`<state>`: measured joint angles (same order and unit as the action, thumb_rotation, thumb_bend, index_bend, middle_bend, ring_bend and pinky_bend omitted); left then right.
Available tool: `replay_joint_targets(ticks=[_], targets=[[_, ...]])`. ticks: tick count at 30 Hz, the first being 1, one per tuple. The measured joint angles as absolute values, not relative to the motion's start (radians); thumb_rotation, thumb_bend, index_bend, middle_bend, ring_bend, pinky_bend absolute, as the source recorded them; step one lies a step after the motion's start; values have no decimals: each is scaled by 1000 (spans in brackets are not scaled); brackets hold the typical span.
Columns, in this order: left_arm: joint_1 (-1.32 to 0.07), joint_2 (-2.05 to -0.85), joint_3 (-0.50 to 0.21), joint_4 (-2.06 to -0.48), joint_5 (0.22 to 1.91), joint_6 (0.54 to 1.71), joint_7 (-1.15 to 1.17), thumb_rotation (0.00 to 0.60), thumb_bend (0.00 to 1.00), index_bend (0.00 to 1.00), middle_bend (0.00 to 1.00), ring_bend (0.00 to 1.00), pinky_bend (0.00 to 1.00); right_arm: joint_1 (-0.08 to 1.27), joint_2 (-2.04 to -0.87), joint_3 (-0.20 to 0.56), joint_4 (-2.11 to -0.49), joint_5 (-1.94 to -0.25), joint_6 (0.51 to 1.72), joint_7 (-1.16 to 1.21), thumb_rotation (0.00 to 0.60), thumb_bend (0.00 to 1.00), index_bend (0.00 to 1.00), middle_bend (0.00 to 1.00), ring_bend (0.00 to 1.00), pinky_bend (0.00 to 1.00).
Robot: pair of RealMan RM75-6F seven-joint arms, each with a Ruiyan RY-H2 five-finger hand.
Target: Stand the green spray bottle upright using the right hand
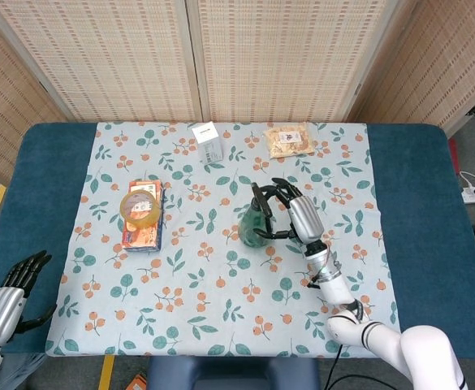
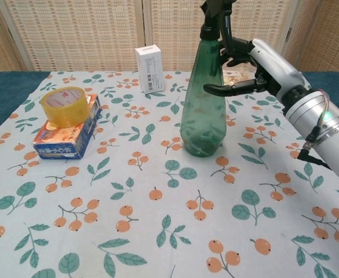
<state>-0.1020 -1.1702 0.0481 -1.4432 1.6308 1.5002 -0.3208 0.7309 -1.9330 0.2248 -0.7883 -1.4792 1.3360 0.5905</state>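
Note:
The green spray bottle [image 2: 203, 116] stands upright on the flowered cloth [image 2: 157, 231], its dark trigger head at the top edge of the chest view. My right hand [image 2: 268, 63] reaches in from the right and grips it near the neck, thumb across the front and fingers curled behind. From the head view the bottle [image 1: 251, 227] shows as a small green shape between the fingers of that right hand [image 1: 295, 213]. My left hand [image 1: 10, 296] hangs off the table's lower left corner, fingers apart, holding nothing.
A roll of yellow tape [image 2: 65, 106] lies on an orange and blue box [image 2: 65, 142] at the left. A white carton [image 2: 149, 68] stands at the back, left of the bottle. A snack bag [image 1: 289, 140] lies at the back right. Blue table [image 1: 58, 179] surrounds the cloth.

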Motion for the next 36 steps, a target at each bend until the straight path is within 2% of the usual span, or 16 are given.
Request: replay_joint_targets(ticks=[3, 7, 12, 17, 26, 30, 33, 36], targets=[[-101, -1170, 49, -1443, 1633, 1503, -322, 600, 263, 0, 0, 0, 74, 726, -1911, 227, -824, -1479, 1337, 576, 600, 0, 127, 326, 81, 187], [-99, -1170, 52, -1442, 1639, 1509, -321, 600, 263, 0, 0, 0, 74, 714, -1875, 216, -872, -1476, 1314, 553, 600, 0, 5, 220, 9, 90], [-98, -1171, 52, -1442, 1641, 1513, -318, 600, 263, 0, 0, 0, 74, 694, -1804, 196, -962, -1462, 1258, 491, 600, 0, 0, 119, 0, 10], [-96, -1172, 52, -1440, 1640, 1514, -313, 600, 263, 0, 0, 0, 74, 670, -1704, 173, -1083, -1434, 1193, 376, 600, 0, 0, 49, 0, 0], [-95, -1174, 55, -1438, 1642, 1514, -303, 600, 264, 0, 0, 0, 74, 612, -1363, 78, -1418, -1333, 1063, -50, 600, 0, 0, 34, 0, 0], [-93, -1172, 54, -1438, 1635, 1512, -306, 600, 264, 0, 0, 0, 74, 524, -1242, 14, -1516, -1285, 1120, -331, 600, 0, 0, 34, 0, 0], [-90, -1169, 54, -1442, 1632, 1516, -310, 600, 264, 0, 0, 0, 74, 460, -1216, -9, -1526, -1278, 1188, -449, 600, 0, 0, 34, 0, 0], [-88, -1170, 54, -1444, 1636, 1521, -302, 600, 263, 0, 0, 0, 74, 391, -1211, -28, -1504, -1282, 1260, -468, 600, 0, 0, 34, 0, 0]])
